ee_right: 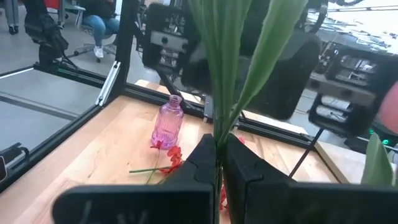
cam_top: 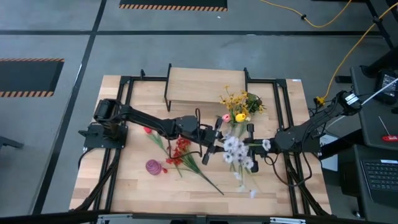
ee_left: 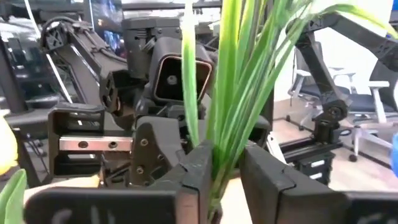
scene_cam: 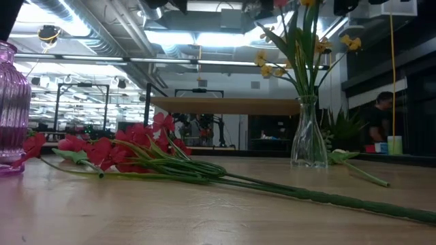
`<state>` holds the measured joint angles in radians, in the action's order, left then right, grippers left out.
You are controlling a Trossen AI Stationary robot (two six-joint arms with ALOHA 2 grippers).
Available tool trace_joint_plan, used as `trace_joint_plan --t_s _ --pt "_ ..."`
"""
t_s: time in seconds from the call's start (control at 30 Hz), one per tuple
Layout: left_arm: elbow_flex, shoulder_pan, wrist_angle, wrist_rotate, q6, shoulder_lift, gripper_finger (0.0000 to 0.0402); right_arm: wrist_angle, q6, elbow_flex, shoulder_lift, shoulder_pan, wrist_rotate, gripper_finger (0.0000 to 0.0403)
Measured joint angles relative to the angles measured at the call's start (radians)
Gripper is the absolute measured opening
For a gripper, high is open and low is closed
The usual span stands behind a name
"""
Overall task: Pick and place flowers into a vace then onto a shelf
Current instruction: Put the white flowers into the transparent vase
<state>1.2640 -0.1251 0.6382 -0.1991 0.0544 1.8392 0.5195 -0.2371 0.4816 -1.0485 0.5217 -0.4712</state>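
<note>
Overhead, the left gripper (cam_top: 219, 144) and right gripper (cam_top: 254, 144) meet at a bunch of white flowers (cam_top: 236, 152). Low down, a red flower spray (scene_cam: 136, 153) lies lengthwise, blossoms toward the pink vase (scene_cam: 13, 109). Wrist views show green stalks (ee_left: 233, 93) upright between the left fingers (ee_left: 196, 174), parted; the right clamps them (ee_right: 230, 68).
</note>
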Motion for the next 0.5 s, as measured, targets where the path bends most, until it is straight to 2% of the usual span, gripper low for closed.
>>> trace_joint_plan --t_s 0.2,0.33,0.5 --pt "0.000 -0.028 -0.166 0.001 0.010 -0.084 0.0099 0.000 -0.004 0.000 0.000 0.000 -0.008 0.0006" --pt "0.000 -0.048 -0.308 0.014 0.051 -0.147 0.0101 0.003 -0.007 0.000 0.005 0.000 -0.086 0.0006" --pt "0.000 -0.079 -0.442 0.171 0.099 -0.209 0.0087 -0.005 -0.003 0.000 0.022 0.014 -0.105 0.0006"
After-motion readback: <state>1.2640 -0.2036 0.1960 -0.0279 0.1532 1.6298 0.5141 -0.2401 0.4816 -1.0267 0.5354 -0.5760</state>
